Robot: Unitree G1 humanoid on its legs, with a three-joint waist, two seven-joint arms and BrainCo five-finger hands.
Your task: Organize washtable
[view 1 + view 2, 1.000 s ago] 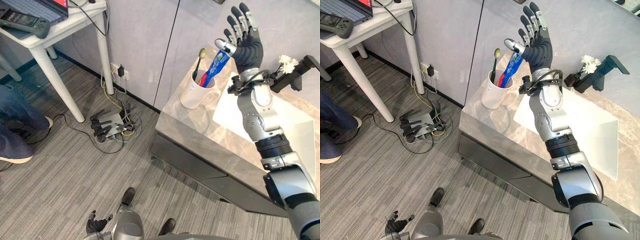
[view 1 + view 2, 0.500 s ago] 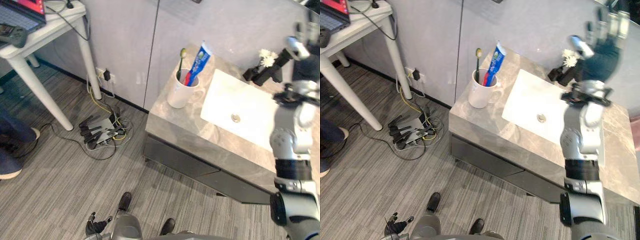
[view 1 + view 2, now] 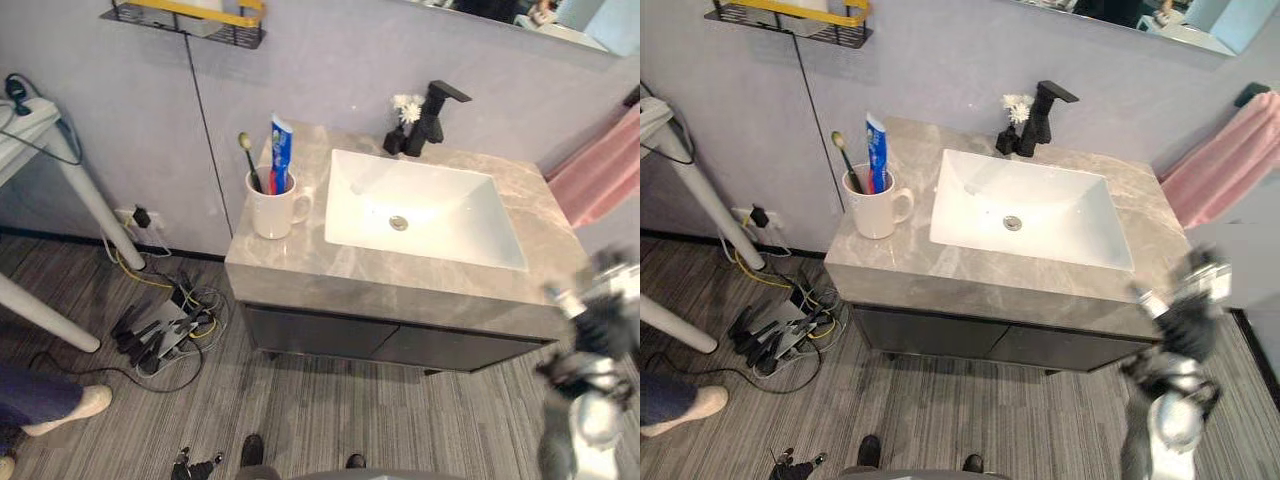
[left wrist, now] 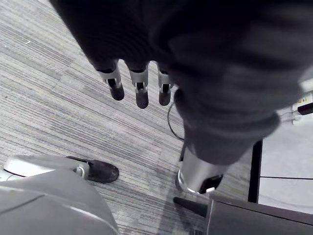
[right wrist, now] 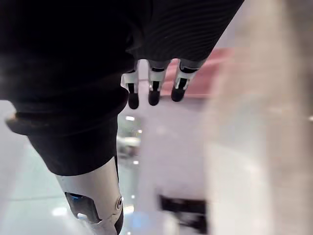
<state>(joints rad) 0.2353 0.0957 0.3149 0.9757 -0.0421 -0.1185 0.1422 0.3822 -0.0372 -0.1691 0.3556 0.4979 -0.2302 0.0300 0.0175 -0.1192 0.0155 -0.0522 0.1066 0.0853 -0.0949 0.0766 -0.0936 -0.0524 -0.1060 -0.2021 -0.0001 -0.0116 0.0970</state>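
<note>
A white mug (image 3: 270,205) stands at the left end of the grey marble washtable (image 3: 330,265). A blue and red toothpaste tube (image 3: 281,150) and a toothbrush (image 3: 246,155) stand upright in it. My right hand (image 3: 1190,312) hangs low in front of the washtable's right end, far from the mug. Its fingers (image 5: 154,83) are straight and hold nothing. My left hand (image 4: 139,83) hangs over the floor with straight, empty fingers.
A white sink (image 3: 440,215) fills the middle of the top, with a black faucet (image 3: 432,115) and white flowers (image 3: 405,108) behind it. A pink towel (image 3: 600,165) hangs at the right. A white table leg (image 3: 90,205), floor cables (image 3: 160,325) and a person's shoe (image 3: 70,405) lie left.
The camera has swung to face the whole washtable. My right hand has left the toothpaste tube by the mug and dropped to the lower right. The tube stays in the mug.
</note>
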